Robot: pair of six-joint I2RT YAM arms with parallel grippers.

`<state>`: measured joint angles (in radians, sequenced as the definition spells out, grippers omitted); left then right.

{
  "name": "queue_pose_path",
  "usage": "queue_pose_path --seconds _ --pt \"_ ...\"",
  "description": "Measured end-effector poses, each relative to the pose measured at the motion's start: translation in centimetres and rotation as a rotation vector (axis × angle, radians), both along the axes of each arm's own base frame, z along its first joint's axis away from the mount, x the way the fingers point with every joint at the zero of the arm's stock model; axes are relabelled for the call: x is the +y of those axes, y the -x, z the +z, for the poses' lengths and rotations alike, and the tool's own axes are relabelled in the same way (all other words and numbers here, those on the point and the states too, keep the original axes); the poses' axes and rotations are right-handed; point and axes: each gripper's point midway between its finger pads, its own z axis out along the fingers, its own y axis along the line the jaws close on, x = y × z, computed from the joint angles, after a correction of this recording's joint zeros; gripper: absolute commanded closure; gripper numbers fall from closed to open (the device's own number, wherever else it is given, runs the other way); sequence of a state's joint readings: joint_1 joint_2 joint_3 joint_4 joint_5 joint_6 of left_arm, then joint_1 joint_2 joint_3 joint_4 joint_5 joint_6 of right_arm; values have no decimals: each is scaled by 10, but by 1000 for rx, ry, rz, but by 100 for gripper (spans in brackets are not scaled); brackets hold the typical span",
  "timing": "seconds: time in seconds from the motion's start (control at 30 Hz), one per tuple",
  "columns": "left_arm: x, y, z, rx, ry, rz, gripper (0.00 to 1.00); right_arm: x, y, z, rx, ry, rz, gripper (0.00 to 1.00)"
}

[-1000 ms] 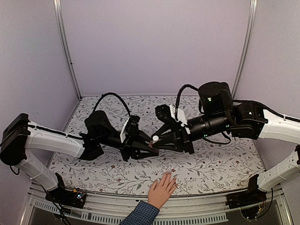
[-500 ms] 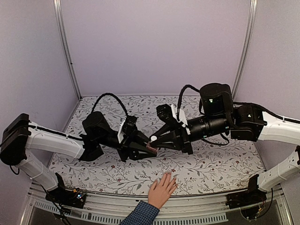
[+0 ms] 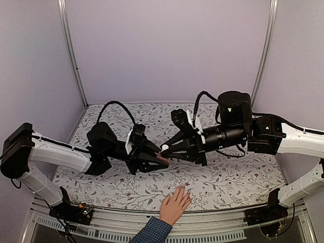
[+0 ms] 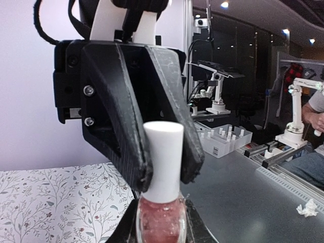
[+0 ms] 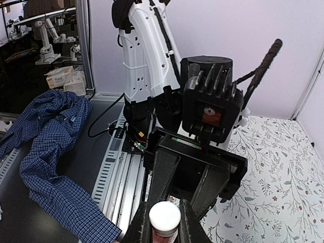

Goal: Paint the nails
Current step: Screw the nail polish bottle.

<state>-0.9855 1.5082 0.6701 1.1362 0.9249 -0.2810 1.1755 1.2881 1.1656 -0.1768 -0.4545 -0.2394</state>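
Note:
A light-skinned hand (image 3: 175, 203) with a blue checked cuff (image 3: 152, 231) lies flat at the table's front edge; its nails are too small to make out. My left gripper (image 3: 159, 160) is shut on a small pink bottle (image 4: 161, 223) and holds it above the table's middle. My right gripper (image 3: 165, 149) meets it from the right, its fingers (image 4: 126, 152) shut on the bottle's white cap (image 4: 164, 159). In the right wrist view the cap (image 5: 164, 216) sits between my right gripper's (image 5: 164, 229) fingers, facing the left gripper (image 5: 195, 167).
The floral table cover (image 3: 228, 177) spreads under both arms. A metal rail (image 3: 217, 223) runs along the front edge. The checked sleeve (image 5: 50, 192) shows at the left of the right wrist view. Both grippers hover behind the hand.
My right gripper has moved left onto the cap, which showed white in the top view before and still does. The left gripper and bottle shifted slightly left. The hand has not moved.

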Motion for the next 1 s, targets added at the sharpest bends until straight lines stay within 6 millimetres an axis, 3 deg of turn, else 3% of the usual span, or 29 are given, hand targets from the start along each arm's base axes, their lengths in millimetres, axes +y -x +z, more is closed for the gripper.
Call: queue_pose_path --seconds 0.47,0.7,1.0 --pt "5 -47 1 27 11 345 100 6 -44 -2 49 -13 -214 100" --pt "7 -81 -11 60 -21 549 100 7 -77 -14 70 5 -379 100" --pt "11 -105 -22 76 -55 736 100 10 -101 -25 141 6 -511 99"
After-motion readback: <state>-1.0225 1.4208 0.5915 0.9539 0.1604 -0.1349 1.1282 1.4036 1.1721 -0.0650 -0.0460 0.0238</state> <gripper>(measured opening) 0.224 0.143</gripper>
